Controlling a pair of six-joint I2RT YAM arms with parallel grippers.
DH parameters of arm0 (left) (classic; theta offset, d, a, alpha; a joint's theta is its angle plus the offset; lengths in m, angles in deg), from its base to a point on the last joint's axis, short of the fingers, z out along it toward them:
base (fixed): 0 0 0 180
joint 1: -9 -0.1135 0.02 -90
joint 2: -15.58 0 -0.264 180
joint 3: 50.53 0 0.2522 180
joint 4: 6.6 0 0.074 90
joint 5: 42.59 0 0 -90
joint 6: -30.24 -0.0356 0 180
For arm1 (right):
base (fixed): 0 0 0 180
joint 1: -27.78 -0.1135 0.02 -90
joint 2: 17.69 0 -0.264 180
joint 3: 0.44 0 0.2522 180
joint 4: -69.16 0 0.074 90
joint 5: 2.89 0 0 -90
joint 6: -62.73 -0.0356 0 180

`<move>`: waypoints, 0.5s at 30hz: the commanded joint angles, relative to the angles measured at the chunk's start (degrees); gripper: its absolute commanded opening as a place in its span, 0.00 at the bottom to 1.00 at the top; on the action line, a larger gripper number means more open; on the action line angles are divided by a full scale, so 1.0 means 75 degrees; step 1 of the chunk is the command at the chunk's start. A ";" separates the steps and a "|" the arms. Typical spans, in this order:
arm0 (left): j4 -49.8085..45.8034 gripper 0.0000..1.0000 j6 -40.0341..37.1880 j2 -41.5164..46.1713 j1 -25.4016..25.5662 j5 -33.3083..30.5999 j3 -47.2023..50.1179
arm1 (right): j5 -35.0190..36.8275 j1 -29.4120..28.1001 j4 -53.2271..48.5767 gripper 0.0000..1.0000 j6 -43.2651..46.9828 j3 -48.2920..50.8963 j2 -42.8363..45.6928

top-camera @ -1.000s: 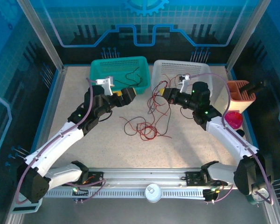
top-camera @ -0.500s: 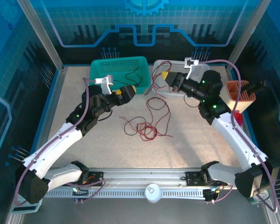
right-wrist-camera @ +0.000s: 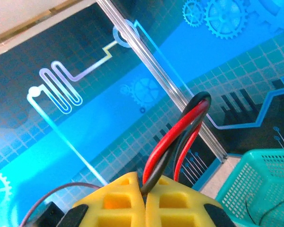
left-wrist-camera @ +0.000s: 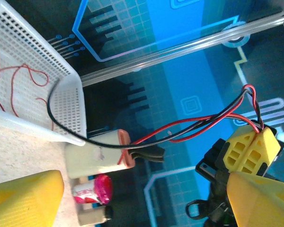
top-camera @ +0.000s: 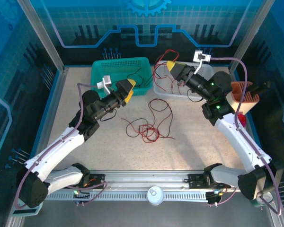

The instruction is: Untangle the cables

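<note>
The right fingers (right-wrist-camera: 180, 204) are pressed together on a twisted pair of cables (right-wrist-camera: 168, 142), one red and one black, which arch up out of the pinch and fall back down. From above, that grip hangs high over the white basket (top-camera: 163, 91) at the far edge of the counter (top-camera: 189, 142). The loose ends trail down over the basket's left part, toward the green basket. Below, a heap (top-camera: 146, 128) of red and black strands lies in the middle of the counter. At this size I cannot say for sure whether the lifted pair is joined to it.

The left fingers (left-wrist-camera: 23, 198) are spread wide and hold nothing. They point mostly to the right, just beside the near right corner of the green basket (top-camera: 109, 71), which has a black strand (top-camera: 132, 75) in it.

The step in hand looks like drawing one pair clear of the tangle. To do it well:
- The right pinch should stay firm and rise slowly, so a snag shows before it tightens.
- The idle left fingers would be best used low, pinning the heap or taking the trailing end, so the knot does not ride up with the pull.
- The pair should go down only once it hangs free of the heap.
</note>
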 commanded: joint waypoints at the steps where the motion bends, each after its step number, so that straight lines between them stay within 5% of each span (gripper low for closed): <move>1: 0.0850 0.91 0.1497 0.0005 0.0165 -0.0066 0.0094 | -0.0083 0.0044 0.1183 0.00 -0.0582 -0.0013 -0.0168; 15: 0.1747 0.89 0.2533 -0.0848 0.0430 -0.0371 -0.0449 | -0.0191 -0.0188 0.1943 0.00 -0.0973 0.0081 -0.0367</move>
